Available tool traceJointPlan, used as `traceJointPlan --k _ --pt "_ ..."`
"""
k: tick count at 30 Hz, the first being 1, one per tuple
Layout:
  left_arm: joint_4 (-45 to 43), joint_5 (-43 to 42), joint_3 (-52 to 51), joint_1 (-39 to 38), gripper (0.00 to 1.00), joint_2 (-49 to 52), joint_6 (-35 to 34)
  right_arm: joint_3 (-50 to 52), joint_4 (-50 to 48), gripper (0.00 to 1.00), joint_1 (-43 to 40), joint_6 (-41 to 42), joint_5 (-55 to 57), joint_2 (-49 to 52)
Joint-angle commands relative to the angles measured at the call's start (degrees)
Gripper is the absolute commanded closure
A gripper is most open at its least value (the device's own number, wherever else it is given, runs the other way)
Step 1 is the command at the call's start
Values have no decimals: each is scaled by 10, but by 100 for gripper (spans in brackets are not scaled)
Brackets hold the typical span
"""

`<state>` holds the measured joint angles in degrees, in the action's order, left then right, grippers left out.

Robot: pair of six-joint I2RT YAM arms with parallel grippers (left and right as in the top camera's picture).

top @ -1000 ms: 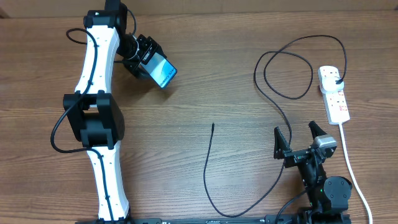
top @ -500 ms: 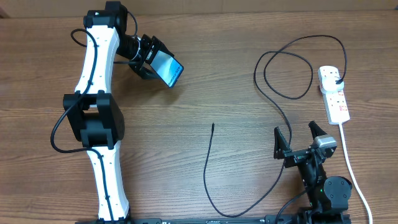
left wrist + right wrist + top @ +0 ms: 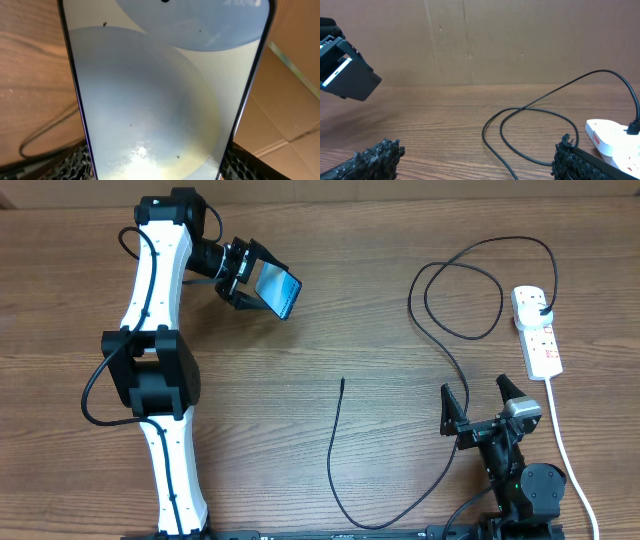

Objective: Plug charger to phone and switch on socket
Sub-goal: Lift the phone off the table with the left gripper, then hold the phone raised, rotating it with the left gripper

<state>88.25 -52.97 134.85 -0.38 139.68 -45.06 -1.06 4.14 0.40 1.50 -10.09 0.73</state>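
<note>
The phone (image 3: 279, 290) sits between the two fingers of the left hand (image 3: 252, 278), clamped across its width and lifted off the table (image 3: 350, 300). Its light-blue screen tilts up and back toward the arm. In the left wrist view the screen (image 3: 165, 90) fills the frame, with the black fingertips (image 3: 75, 162) pressing its lower edges on either side.

The charger (image 3: 333, 442) lies on the table, well away from the left hand and nearer the right one. Its connector tip (image 3: 342, 382) lies loose off to the left of the right hand (image 3: 475, 390). From there the thin black cable runs back toward the robot's base, then curves past the right hand and loops ahead of it. It ends at the plug (image 3: 543, 310), which is seated in the socket (image 3: 540, 340).

The socket lies ahead of the right hand and to its right, and its thick white cord (image 3: 565, 450) trails back past that hand's right side.

The right hand is held above the table, with its fingers (image 3: 375, 160) spread wide and nothing between them. From its wrist view, the cable loop (image 3: 535, 112) and the socket's end (image 3: 612, 140) lie just ahead, before a cardboard wall (image 3: 495, 40).
</note>
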Motion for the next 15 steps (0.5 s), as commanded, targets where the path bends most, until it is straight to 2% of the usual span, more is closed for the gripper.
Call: traceJointPlan --k 1,7,15 --pt "19 -56 19 -4 96 0 -4 6 -2 0 2 0 2 -6" --pt "49 -57 19 -4 96 0 -4 6 -2 0 2 0 2 -6" --pt "65 -100 19 -4 96 0 -2 6 -2 0 2 0 2 -6"
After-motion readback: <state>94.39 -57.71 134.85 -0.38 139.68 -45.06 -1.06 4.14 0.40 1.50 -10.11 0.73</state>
